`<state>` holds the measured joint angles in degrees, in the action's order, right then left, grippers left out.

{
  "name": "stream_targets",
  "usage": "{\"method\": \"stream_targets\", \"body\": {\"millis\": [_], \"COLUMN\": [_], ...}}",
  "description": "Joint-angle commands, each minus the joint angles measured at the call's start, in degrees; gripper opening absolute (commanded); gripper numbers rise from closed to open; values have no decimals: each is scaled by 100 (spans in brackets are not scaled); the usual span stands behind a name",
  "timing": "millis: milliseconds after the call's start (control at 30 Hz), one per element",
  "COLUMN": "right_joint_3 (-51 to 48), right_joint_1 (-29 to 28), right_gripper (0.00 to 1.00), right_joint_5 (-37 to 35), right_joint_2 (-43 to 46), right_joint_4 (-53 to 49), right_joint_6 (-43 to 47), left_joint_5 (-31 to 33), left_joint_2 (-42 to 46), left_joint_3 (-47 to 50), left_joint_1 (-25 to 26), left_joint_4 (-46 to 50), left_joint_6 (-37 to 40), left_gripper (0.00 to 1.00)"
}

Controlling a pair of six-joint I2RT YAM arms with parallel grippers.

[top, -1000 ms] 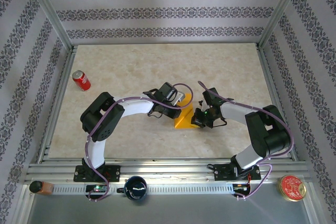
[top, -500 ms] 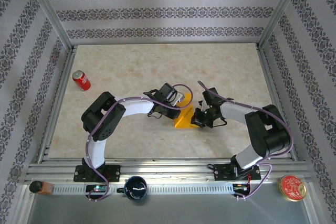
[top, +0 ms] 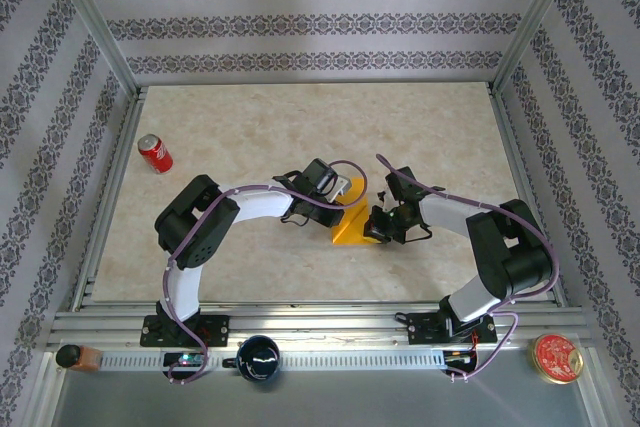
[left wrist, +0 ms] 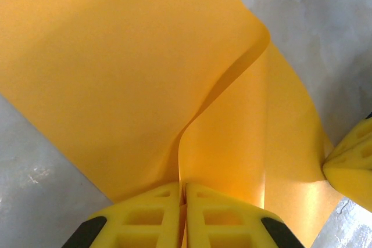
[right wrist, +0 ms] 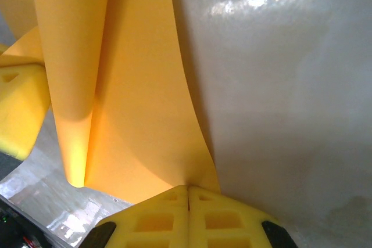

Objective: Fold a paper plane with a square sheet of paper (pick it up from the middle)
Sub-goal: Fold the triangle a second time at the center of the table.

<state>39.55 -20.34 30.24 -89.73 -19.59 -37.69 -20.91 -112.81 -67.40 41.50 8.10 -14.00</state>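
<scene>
The square sheet of paper is orange-yellow and lies partly folded over itself at the table's middle, held between both arms. My left gripper is closing on its folded-over part. In the left wrist view the yellow jaws close on a raised crease of the sheet. My right gripper is shut on the right edge; in the right wrist view it clamps the sheet, which curls up to the left. Each wrist view catches a yellow finger of the other gripper.
A red soda can lies at the table's far left. On the near rail sit a dark round cup, a small bottle and a red tin. Aluminium frame posts and patterned walls ring the marble table.
</scene>
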Motion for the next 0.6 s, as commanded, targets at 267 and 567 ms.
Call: {"method": "stream_targets", "body": {"millis": [267,567], "right_joint_3": [-48,-24], "right_joint_1": [25,39], "right_gripper": [5,5], "right_joint_5": [-300,-299], "right_joint_2": [-249,-231], "right_joint_4": [-198,-229], "right_joint_6": [51,69], "left_joint_5": [-6,13], "left_joint_2": [-74,-133], "left_joint_3": [47,75], "left_joint_1": [-63,-63], "left_joint_4": [-10,39], "left_joint_6": [-25,2], "left_gripper": [11,10]}}
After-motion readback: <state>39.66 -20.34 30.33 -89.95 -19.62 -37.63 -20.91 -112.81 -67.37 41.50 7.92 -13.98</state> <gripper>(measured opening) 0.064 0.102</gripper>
